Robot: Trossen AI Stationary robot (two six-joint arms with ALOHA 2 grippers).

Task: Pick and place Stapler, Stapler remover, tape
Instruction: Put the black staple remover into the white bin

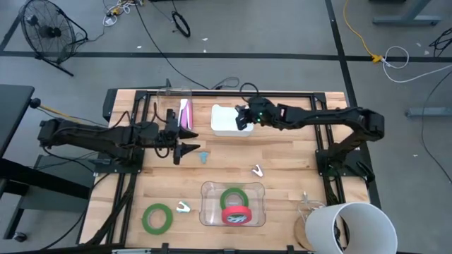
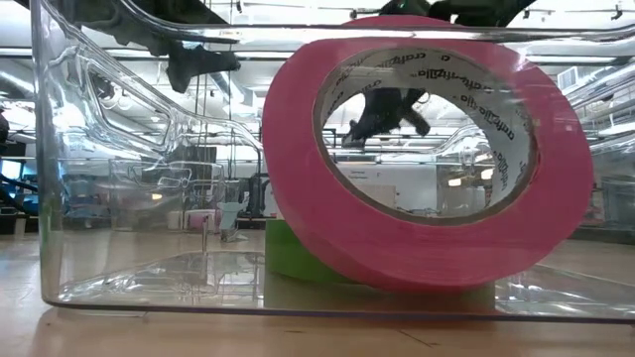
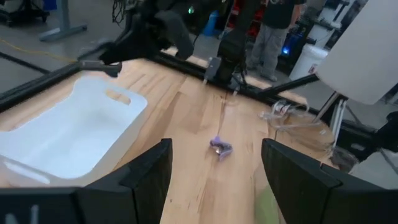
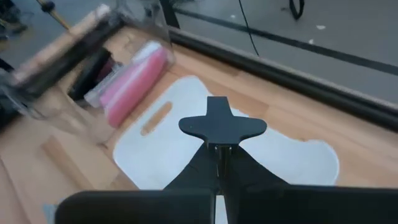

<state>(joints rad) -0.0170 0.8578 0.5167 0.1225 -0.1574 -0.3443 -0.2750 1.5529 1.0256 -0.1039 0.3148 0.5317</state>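
My right gripper [image 1: 242, 118] hangs over the white tray [image 1: 227, 125], shut on a small black winged thing [image 4: 222, 126] that looks like a stapler remover. My left gripper [image 1: 192, 148] is open and empty, level above the table. A blue stapler remover [image 1: 204, 156] lies on the wood just ahead of it. A pink stapler [image 1: 186, 113] lies in a clear box at the far left. A red tape roll [image 2: 427, 149] leans on a green roll [image 2: 298, 253] in the near clear bin [image 1: 212, 190]. Another green roll [image 1: 157, 217] lies flat on the table. My right gripper pinches the black thing between its two fingertips [image 4: 211, 163], by its narrow stem [image 4: 219, 144]. Its wide winged end [image 4: 222, 126] sticks out beyond the fingers. It is lifted clear, above the white tray. The fingers slant down toward the table's left.
Two white stapler removers lie on the wood, one at mid-right [image 1: 258, 170] and one near the loose green roll [image 1: 183, 207]. A white bucket [image 1: 349, 226] and a clear cup [image 1: 308, 204] stand at the near right corner. People stand beyond the table [image 3: 270, 28].
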